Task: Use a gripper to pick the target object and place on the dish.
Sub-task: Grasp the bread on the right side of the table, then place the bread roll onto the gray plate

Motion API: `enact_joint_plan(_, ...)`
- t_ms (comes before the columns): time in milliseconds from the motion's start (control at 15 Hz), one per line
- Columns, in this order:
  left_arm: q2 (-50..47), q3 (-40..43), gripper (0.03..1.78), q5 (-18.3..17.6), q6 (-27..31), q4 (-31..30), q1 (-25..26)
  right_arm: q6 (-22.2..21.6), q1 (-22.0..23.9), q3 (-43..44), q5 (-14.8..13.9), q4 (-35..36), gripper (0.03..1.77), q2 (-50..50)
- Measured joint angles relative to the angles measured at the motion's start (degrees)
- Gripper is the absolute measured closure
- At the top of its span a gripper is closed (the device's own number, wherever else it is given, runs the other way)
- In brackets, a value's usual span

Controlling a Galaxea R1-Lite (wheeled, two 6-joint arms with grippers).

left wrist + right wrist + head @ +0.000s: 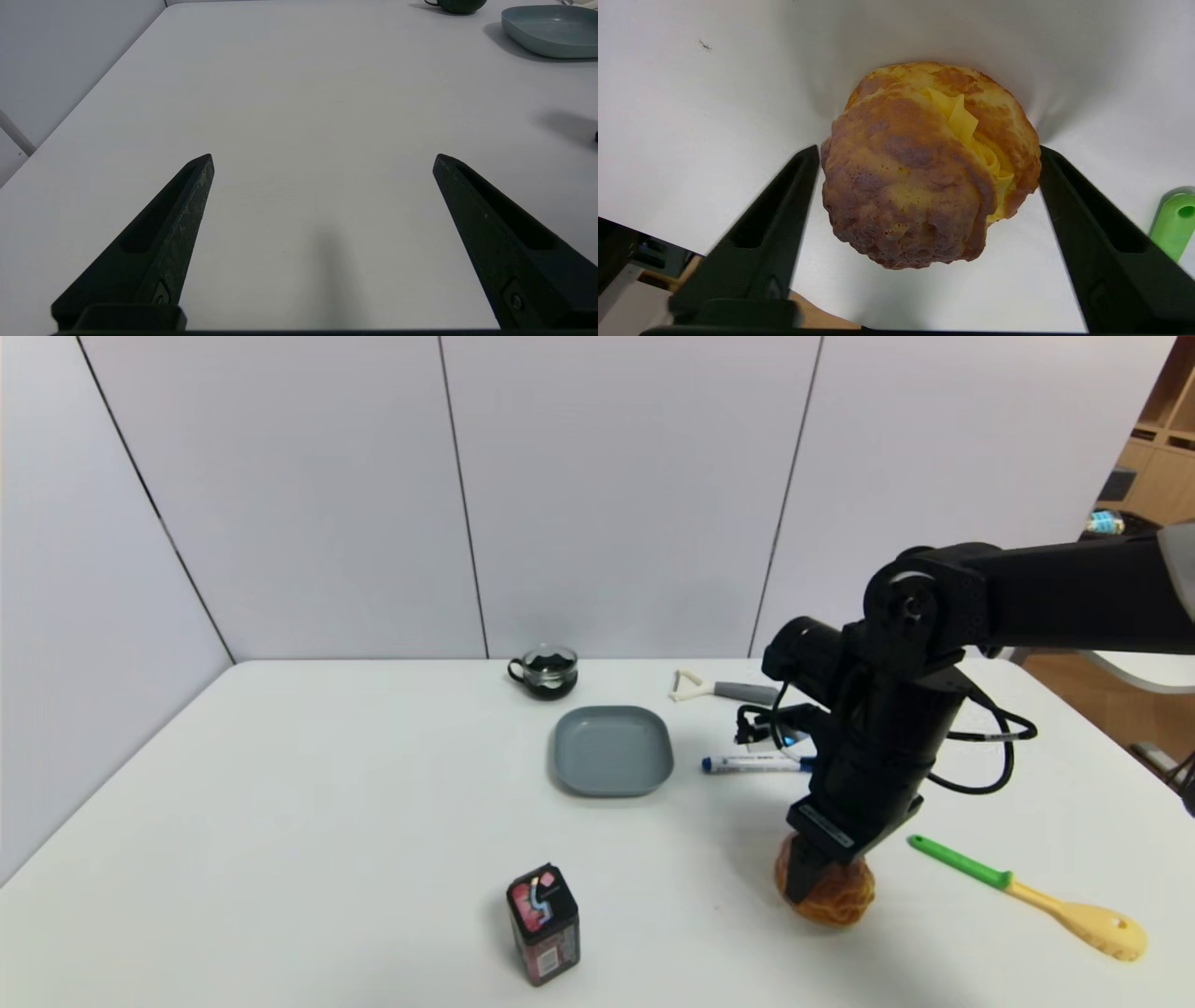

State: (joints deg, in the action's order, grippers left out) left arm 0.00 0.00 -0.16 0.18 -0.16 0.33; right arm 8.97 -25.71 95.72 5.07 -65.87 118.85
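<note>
You're straddling the bun point(906, 186) on the table point(373, 859) with your right gripper point(929, 148), its fingers standing apart at its sides, while your left gripper point(323, 157) is hovering over bare tabletop, so you're probably wanting a gentle mid-height squeeze on something light, perhaps soft.
</note>
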Motion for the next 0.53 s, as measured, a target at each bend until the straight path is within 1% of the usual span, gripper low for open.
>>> enact_joint_plan(133, 0.00, 0.00, 0.12, -0.02, -0.02, 0.00, -0.02, -0.07, -0.22, -0.20, 0.00, 0.00, 0.66, 0.09)
enact_joint_plan(267, 0.00, 0.00, 0.12, -0.02, 0.00, 0.00, -0.02, -0.10, -0.46, -0.40, 0.02, 0.10, 0.87, 0.15)
enact_joint_plan(400, 0.00, 0.00, 0.12, 0.00, 0.02, 0.00, -0.02, -0.10, -0.74, -0.49, -0.04, 0.07, 1.00, 0.09)
enact_joint_plan(533, 0.00, 0.00, 0.12, 0.00, -0.02, 0.00, -0.02, -0.02, -0.96, -0.55, -0.04, 0.22, 1.04, -0.33)
